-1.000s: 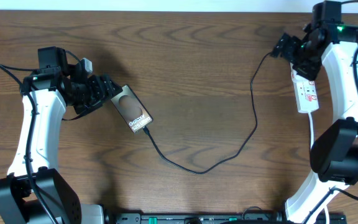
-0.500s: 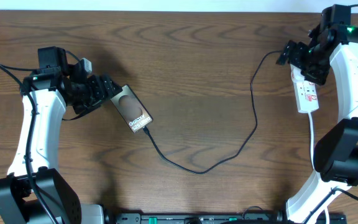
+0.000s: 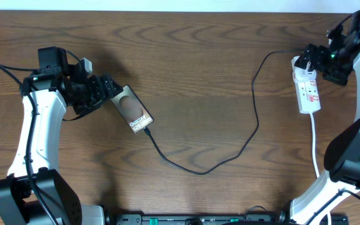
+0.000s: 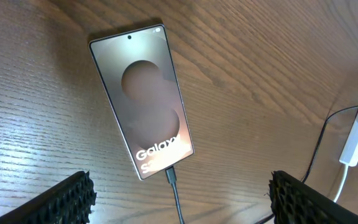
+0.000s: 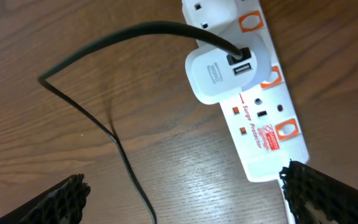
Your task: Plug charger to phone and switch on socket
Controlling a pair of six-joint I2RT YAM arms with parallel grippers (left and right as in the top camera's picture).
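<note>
Left gripper (image 3: pixel 108 92), seen from overhead, sits released just beside the phone's (image 3: pixel 132 109) upper end, its jaws apart and gripping nothing. I judge it is parked there in the air, clear of the slab. From the phone's lower end the charger (image 3: pixel 199 170) loops off to the right across the table (image 3: pixel 192 69). Well apart from the phone on that side lies the socket (image 3: pixel 307 94), with the right gripper (image 3: pixel 311 60) released over it, probably stationed to reach a switch.

On the left wrist camera the pads (image 4: pixel 61 199) stand wide with nothing clamped. The phone lies flat and face up with the connector seated in its lettered end, so that step looks done.

On the right wrist camera, far from the phone, the jaws are again wide and empty. The cable enters a white adapter (image 5: pixel 219 74) plugged into the strip. An orange-rimmed switch (image 5: pixel 272 78) sits beside it; whether it is on I cannot tell.
</note>
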